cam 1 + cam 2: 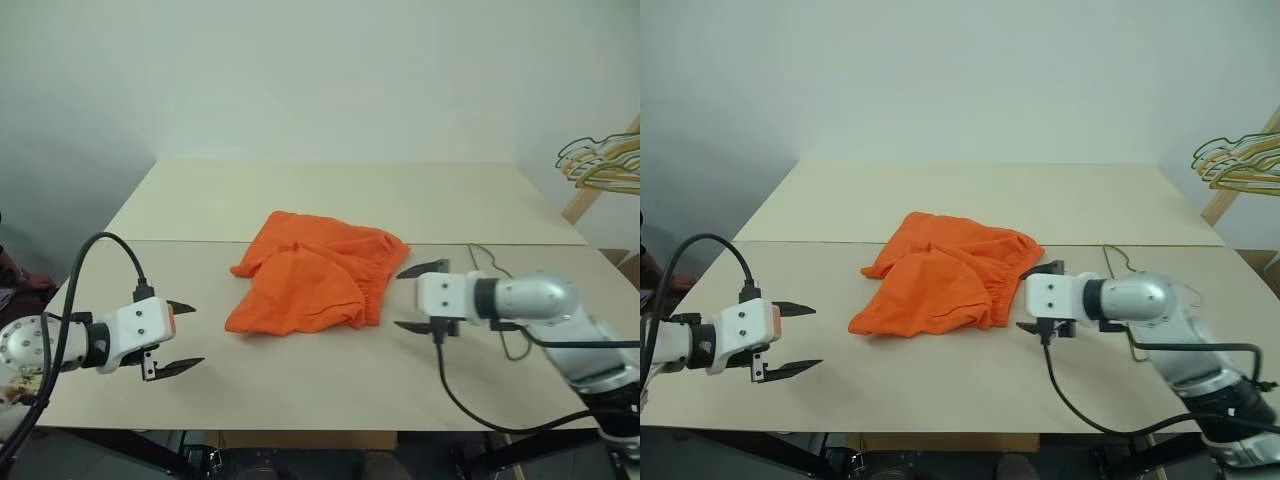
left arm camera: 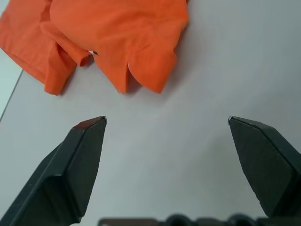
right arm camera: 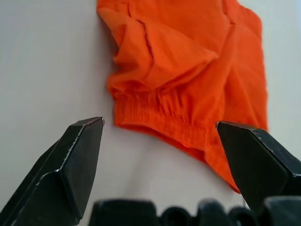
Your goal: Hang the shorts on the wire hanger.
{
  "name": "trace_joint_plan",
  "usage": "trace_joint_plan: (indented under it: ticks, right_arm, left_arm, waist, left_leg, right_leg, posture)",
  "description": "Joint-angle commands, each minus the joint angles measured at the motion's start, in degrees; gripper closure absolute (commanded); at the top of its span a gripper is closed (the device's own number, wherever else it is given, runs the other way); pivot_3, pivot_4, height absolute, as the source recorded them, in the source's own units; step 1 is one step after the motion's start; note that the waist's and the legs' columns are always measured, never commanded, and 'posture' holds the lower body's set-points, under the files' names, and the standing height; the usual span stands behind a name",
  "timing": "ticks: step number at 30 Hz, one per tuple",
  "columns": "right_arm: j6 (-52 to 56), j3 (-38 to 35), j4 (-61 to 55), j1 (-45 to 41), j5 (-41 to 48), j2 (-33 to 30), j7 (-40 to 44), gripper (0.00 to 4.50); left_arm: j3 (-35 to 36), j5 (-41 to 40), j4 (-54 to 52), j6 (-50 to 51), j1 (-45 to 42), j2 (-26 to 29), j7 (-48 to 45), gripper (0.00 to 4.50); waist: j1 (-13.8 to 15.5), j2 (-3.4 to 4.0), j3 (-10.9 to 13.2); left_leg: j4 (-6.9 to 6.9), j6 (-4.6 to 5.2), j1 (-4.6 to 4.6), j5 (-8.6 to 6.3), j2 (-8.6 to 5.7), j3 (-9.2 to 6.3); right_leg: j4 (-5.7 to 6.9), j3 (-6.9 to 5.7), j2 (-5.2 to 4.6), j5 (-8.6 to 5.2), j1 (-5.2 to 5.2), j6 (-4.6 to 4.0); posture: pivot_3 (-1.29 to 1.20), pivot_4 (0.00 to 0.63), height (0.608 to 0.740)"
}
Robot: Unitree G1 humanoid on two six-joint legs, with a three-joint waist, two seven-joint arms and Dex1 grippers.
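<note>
Status: your task has not visibly begun. The shorts (image 1: 312, 275) lie in a loose, crumpled heap near the middle of the tabletop (image 1: 330, 200), gathered waistband turned toward your right arm, legs folded under and across each other. No part of the cloth is lifted or threaded.

The wire hanger (image 1: 497, 290) lies flat on the tabletop on your right side, mostly hidden behind the right arm; you can make out only thin dark wire running past the wrist. It sits apart from the shorts, with your right gripper between them. A separate bunch of pale hangers (image 1: 600, 163) hangs off a wooden stand at the far right edge and is not your concern.

Left gripper (image 1: 184, 337): jaws spread wide, empty, held low over the near left part of the tabletop, aimed inward toward the shorts, well apart from the nearest leg hem.

Right gripper (image 1: 418, 298): jaws spread wide, empty, aimed inward at the waistband. In the right wrist view the elastic band sits between the fingertips (image 3: 87, 136) but ahead of them; no contact is evident.

Remaining, in my judgement: everything. You must secure the shorts, take up the wire hanger, and drape or thread the cloth over it. The right arm looks best placed to take the waistband first.
</note>
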Motion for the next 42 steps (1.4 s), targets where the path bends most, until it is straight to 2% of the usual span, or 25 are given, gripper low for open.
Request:
trace_joint_plan:
  ticks: [1,8,16,19,25,29,30,35,42]
  right_arm:
    - [1.83,3.4,2.36,-2.47,-4.2,3.46,-2.03,0.05]
    - [-2.66,8.08,11.36,-4.82,-11.18,8.62,-5.98,0.05]
    - [-9.81,10.5,20.37,-7.66,-14.1,13.37,-7.56,0.05]
    - [-10.25,10.69,21.44,-8.0,-15.18,14.08,-7.29,0.66]
    - [-10.27,10.83,22.19,-7.62,-16.47,14.07,-6.54,2.79]
    - [-9.56,10.77,21.48,-7.16,-16.61,14.34,-6.14,4.27]
    - [-9.44,10.79,21.32,-7.15,-16.66,14.45,-6.08,4.48]
    - [-8.11,10.41,20.64,-6.95,-17.36,15.02,-7.04,4.48]
    - [-5.53,9.86,19.93,-6.73,-18.74,16.26,-9.61,4.48]
  left_arm:
    - [0.8,0.3,1.27,-1.43,-0.34,0.59,-0.05,0.0]
    - [6.33,-1.03,0.95,-0.86,5.04,0.04,0.19,0.0]
    - [9.12,-1.99,0.82,0.14,7.42,-0.74,0.61,0.0]
    - [9.56,-1.81,1.08,0.09,7.99,-0.92,0.51,0.0]
    - [9.48,-2.48,2.03,-0.28,7.44,-1.4,0.46,0.0]
    - [8.02,-7.63,5.34,0.86,1.82,-3.48,-1.12,0.0]
    - [7.43,-8.22,6.8,0.38,0.49,-3.71,-1.95,0.0]
    - [0.97,-5.29,17.42,-8.22,-7.73,-4.12,-6.16,0.0]
    - [-8.25,-5.71,23.37,-8.77,-17.46,-8.22,-11.77,0.0]
  waist:
    - [-0.04,0.0,0.0]
    - [-0.67,0.0,0.0]
    - [-0.78,-0.01,0.0]
    - [-0.78,-0.01,0.0]
    - [-0.76,-0.01,0.0]
    - [-0.55,-0.02,-0.01]
    - [-0.58,-0.02,-0.01]
    - [-0.95,0.01,-0.03]
    - [-1.34,-0.02,-0.04]
  left_leg:
    - [0.0,0.0,-0.02,0.0,0.0,0.0]
    - [0.03,-0.03,-0.06,0.01,0.02,-0.02]
    - [0.03,-0.08,-0.01,0.03,0.03,-0.03]
    - [0.03,-0.09,-0.02,0.03,0.04,-0.03]
    - [0.03,-0.1,-0.01,0.03,0.03,-0.04]
    - [0.03,-0.12,-0.02,0.04,0.03,-0.06]
    - [0.03,-0.13,-0.02,0.04,0.03,-0.08]
    - [0.03,-0.2,-0.02,0.08,0.0,-0.08]
    - [0.06,-0.24,-0.06,0.11,-0.01,-0.08]
  right_leg:
    - [0.0,-0.02,0.0,0.0,-0.02,0.0]
    - [0.03,-0.09,-0.01,0.0,-0.03,-0.01]
    - [0.08,-0.11,0.0,-0.01,0.0,-0.03]
    - [0.09,-0.12,0.0,-0.01,0.0,-0.03]
    - [0.1,-0.12,-0.01,-0.01,0.0,-0.03]
    - [0.12,-0.17,-0.01,-0.01,0.0,-0.04]
    - [0.13,-0.18,-0.01,-0.01,0.0,-0.04]
    - [0.13,-0.19,0.0,-0.01,0.01,-0.04]
    - [0.15,-0.21,0.01,-0.01,0.0,-0.05]
  posture:
    - [-0.03,0.0,0.74]
    - [0.0,0.0,0.74]
    - [0.02,0.0,0.74]
    - [0.03,0.0,0.74]
    - [0.02,0.0,0.74]
    - [0.0,0.0,0.74]
    - [-0.01,0.0,0.74]
    - [-0.03,0.0,0.74]
    - [-0.06,0.0,0.74]
